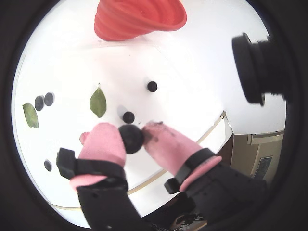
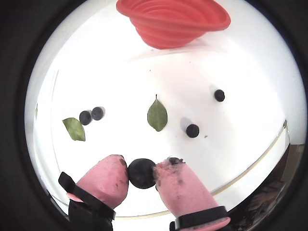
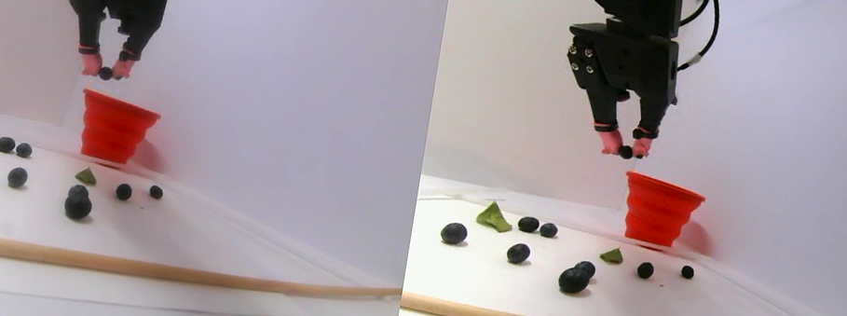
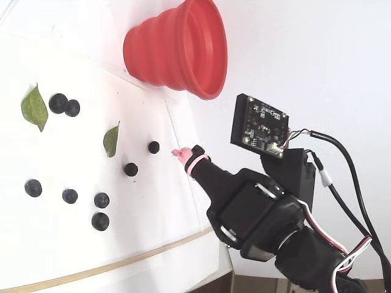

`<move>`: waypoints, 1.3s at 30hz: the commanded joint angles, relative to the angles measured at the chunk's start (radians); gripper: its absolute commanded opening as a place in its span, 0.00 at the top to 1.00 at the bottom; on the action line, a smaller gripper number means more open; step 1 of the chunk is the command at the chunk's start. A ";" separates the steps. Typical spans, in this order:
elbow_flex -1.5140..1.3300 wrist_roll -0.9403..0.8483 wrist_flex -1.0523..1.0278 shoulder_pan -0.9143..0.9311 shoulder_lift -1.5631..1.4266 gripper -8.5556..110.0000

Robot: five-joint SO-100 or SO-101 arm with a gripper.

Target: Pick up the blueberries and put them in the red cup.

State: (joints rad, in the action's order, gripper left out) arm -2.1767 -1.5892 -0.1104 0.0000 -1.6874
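Note:
My gripper (image 2: pixel 142 171) is shut on one dark blueberry (image 2: pixel 142 175), pinched between the two pink fingertips; a wrist view shows the same grip on the berry (image 1: pixel 131 140). In the stereo pair view the gripper (image 3: pixel 105 73) hangs high above the table, just above and left of the rim of the red cup (image 3: pixel 115 130). The ribbed red cup (image 2: pixel 173 21) stands upright at the far side. Several loose blueberries lie on the white sheet, among them one (image 2: pixel 192 130) near the fingers, another (image 2: pixel 219 95) farther right and a pair (image 2: pixel 91 115) at the left.
Two green leaves (image 2: pixel 157 116) (image 2: pixel 74 128) lie among the berries. A thin wooden rod (image 3: pixel 87 259) runs along the sheet's near edge. In the fixed view a bare circuit-board camera (image 4: pixel 259 125) rides on the arm close to the cup (image 4: pixel 174 46).

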 commanded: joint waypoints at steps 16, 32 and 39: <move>0.285 -0.023 0.040 0.072 0.032 0.84; 0.460 -0.028 0.051 0.107 0.170 0.84; 0.549 -0.025 0.051 0.115 0.241 0.84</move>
State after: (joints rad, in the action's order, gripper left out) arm -1.7610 -1.6045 -0.0874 0.0721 -1.4281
